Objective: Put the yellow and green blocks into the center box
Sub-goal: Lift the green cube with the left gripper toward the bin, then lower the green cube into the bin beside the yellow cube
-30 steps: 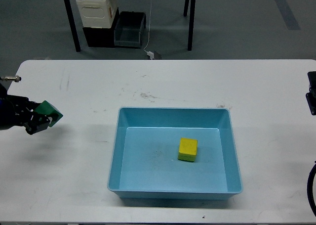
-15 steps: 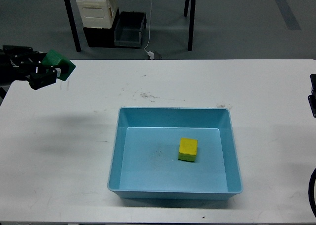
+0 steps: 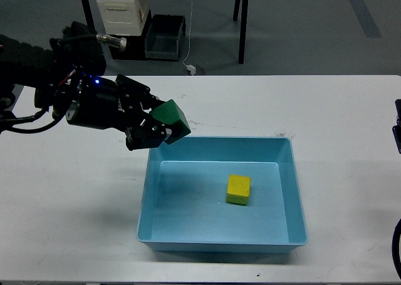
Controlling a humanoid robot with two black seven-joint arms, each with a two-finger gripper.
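Observation:
A light blue box (image 3: 150,172) sits in the middle of the white table. A yellow block (image 3: 238,189) lies inside it, right of centre. My left gripper (image 3: 161,123) is shut on a green block (image 3: 170,119) and holds it in the air over the box's back left corner. My right arm shows only as a dark part at the right edge (image 3: 397,127); the tips of its gripper are in view.
The white table (image 3: 326,109) extends around the box. Behind the table, on the floor, stand a white container (image 3: 123,10) and a dark bin (image 3: 164,37), between black table legs.
My left arm has lifted the green block from low at the table's left edge, swung up and then rightward, and now holds it at the box's back left corner. The yellow block has not moved.

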